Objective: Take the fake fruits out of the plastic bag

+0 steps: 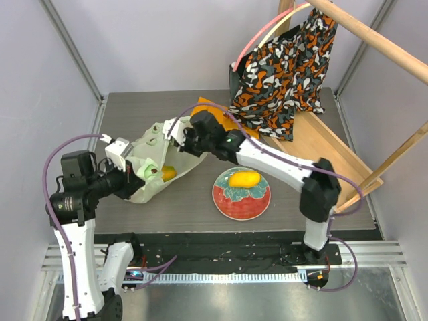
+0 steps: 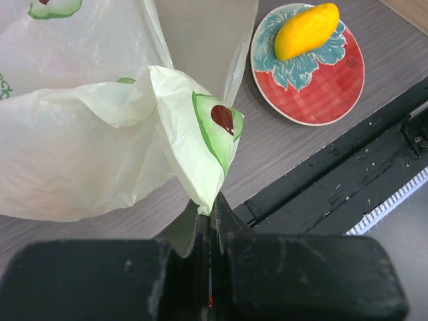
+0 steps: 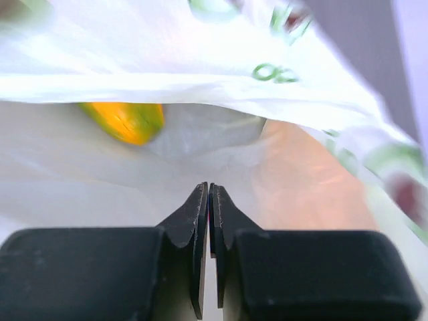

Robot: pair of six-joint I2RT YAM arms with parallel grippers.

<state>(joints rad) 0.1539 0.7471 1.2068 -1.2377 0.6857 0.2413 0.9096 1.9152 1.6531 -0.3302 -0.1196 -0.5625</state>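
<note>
The pale-green plastic bag lies on the table left of centre with its mouth held open. My left gripper is shut on the bag's lower edge, with the film pinched between its tips. My right gripper is inside the bag's mouth; its jaws are shut and nothing shows between them. A yellow-orange fake fruit lies inside the bag, ahead and to the left of the right gripper, and also shows from above. A yellow mango rests on the red floral plate.
The plate with the mango stands right of the bag, near the table's front edge. An orange-black patterned fabric bag hangs from a wooden rack at the back right. An orange cloth lies behind the right arm.
</note>
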